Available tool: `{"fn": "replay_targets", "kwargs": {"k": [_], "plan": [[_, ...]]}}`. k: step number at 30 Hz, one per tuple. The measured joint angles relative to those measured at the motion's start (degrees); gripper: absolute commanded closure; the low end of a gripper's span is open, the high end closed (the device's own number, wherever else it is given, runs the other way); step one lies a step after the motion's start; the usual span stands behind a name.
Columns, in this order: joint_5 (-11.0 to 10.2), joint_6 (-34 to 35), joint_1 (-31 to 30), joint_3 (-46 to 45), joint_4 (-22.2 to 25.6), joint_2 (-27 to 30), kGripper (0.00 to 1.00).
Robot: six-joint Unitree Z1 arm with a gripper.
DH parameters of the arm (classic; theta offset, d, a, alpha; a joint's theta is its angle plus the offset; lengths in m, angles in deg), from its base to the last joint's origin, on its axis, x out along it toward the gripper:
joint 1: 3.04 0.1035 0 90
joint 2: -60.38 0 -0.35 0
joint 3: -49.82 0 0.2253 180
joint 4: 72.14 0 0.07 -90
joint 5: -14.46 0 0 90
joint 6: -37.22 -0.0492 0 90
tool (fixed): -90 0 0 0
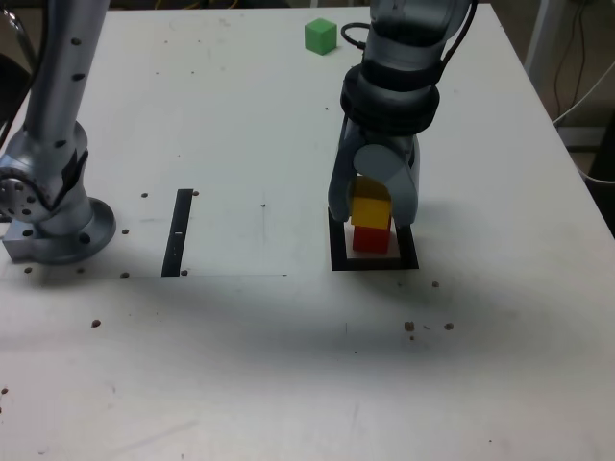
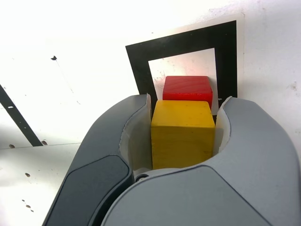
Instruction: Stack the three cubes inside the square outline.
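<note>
We see a white table point(image 1: 240, 365) from the exterior view, speckled with small dark marks, and a grey robot arm reaching down onto it.

The gripper point(image 1: 373, 213) points downward over the square outline point(image 1: 338, 252), which lies right of centre in the exterior view. The outline is a thick black frame with a white middle, lying flat on the table.

Inside that white middle sits the red cube point(image 1: 371, 239), a small plain block. The yellow cube point(image 1: 371, 210), the same size and also plain, is directly above it, and from the exterior view the two look to be touching, yellow on red.

In the wrist view the yellow cube point(image 2: 182, 134) fills the space between the two grey jaws, with the pale inner pads close against both of its sides. The jaws stand only as far apart as the cube is wide, and they appear to be gripping it. Beyond it we see the top of the red cube point(image 2: 187, 88) within the outline point(image 2: 138, 61).

The green cube point(image 1: 321, 36), again small and plain, rests alone at the far edge of the table, well apart from the other two.

At the exterior view's left, the arm's round base point(image 1: 58, 230) stands on the table, and a thin black strip point(image 1: 179, 232) lies between it and the outline.
</note>
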Motion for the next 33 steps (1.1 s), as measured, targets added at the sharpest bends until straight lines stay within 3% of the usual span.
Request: {"fn": "replay_targets", "kwargs": {"k": [3, 5, 12, 22, 26, 33], "plan": [[0.0, -0.46, 0.15, 0.01, -0.16, -0.88, 0.06], [0.0, -0.54, 0.25, 0.0, -0.15, -0.97, 0.01], [-0.63, -0.54, 0.31, -0.49, 0.4, 0.25, 0.0], [-5.35, -1.63, 1.55, -1.06, 4.62, 8.61, 0.0], [-5.68, -6.72, 7.77, -1.68, 4.98, 13.03, 0.0], [-4.49, -14.4, 21.24, 0.27, 5.34, 13.09, 0.0]]}}
